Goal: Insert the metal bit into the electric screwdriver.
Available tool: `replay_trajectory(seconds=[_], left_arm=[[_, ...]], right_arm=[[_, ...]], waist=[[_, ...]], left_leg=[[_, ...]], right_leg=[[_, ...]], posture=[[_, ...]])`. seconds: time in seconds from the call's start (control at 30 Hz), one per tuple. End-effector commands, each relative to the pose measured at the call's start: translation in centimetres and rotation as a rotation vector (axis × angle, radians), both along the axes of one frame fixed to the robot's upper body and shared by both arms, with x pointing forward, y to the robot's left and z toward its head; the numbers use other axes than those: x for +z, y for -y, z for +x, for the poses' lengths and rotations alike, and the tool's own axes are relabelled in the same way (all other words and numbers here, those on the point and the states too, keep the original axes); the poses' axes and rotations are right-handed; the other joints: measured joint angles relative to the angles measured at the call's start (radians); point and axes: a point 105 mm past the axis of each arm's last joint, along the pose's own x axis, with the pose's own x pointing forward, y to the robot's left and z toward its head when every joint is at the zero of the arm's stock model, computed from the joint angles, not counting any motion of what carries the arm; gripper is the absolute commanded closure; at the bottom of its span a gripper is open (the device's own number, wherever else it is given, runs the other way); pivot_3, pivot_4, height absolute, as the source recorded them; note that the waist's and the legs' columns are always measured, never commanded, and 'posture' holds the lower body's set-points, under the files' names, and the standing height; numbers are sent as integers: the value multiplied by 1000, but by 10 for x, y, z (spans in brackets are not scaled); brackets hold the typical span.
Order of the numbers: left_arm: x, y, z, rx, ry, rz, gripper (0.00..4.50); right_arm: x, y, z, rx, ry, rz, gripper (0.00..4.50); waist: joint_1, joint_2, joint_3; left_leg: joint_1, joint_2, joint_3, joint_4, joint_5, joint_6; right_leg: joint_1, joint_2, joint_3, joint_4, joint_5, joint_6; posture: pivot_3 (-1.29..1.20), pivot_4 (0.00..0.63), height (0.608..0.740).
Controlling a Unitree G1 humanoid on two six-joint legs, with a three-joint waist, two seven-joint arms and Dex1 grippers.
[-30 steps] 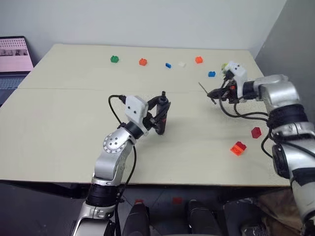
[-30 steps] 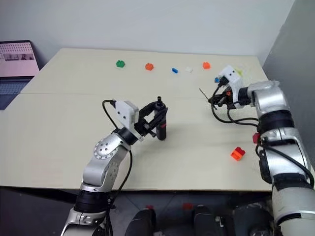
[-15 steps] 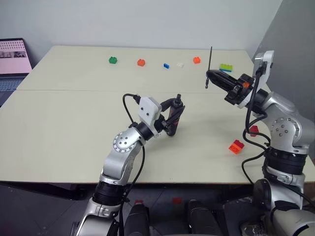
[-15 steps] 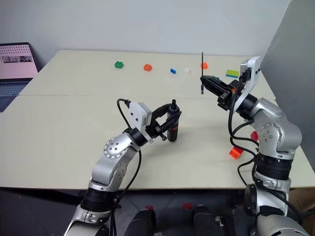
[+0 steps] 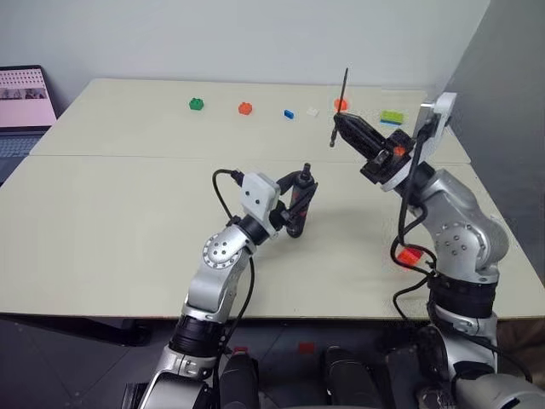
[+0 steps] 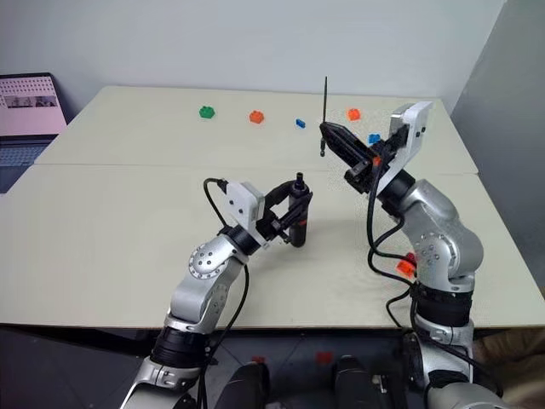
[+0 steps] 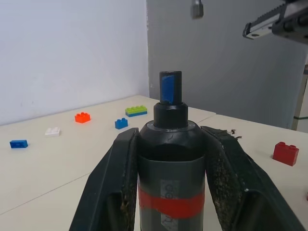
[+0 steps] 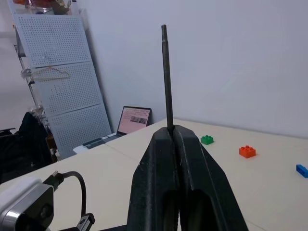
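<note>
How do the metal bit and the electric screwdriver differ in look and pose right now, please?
The metal bit is a needle-thin grey rod; the electric screwdriver is a thick dark body with a red band. The bit stands near vertical, high above the table; the screwdriver sits lower and leans slightly. Both are clamped: right claw, left claw.

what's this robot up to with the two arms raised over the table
It's fitting a bit into a tool. The left gripper is shut on the electric screwdriver, held upright over the table. The right gripper pinches the metal bit, upright and raised off to the screwdriver's side. The two are apart; nothing is inserted yet.
</note>
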Motion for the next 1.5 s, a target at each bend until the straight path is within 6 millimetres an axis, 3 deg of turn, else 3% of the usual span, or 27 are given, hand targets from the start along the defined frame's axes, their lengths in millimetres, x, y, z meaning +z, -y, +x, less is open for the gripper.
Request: replay_trajectory(seconds=[0.03, 0.53, 1.5], left_arm=[[6, -6, -1, 9, 24, -6, 2883], [7, -10, 1, 12, 15, 2, 2884], [7, -15, 1, 20, 10, 14, 2884]], right_arm=[[12, -6, -10, -1, 107, -6, 4500], [11, -32, -16, 81, 154, -18, 4500], [-14, -33, -3, 90, 117, -50, 4500]], waist=[[0, 0, 0], [-2, 0, 0], [-11, 0, 0]], left_leg=[[0, 0, 0, 0, 0, 0], [0, 0, 0, 0, 0, 0], [0, 0, 0, -1, 0, 0]], right_leg=[[0, 0, 0, 0, 0, 0], [0, 0, 0, 0, 0, 0], [-1, 0, 0, -1, 0, -1]], posture=[[0, 150, 740], [0, 150, 740], [0, 150, 740]])
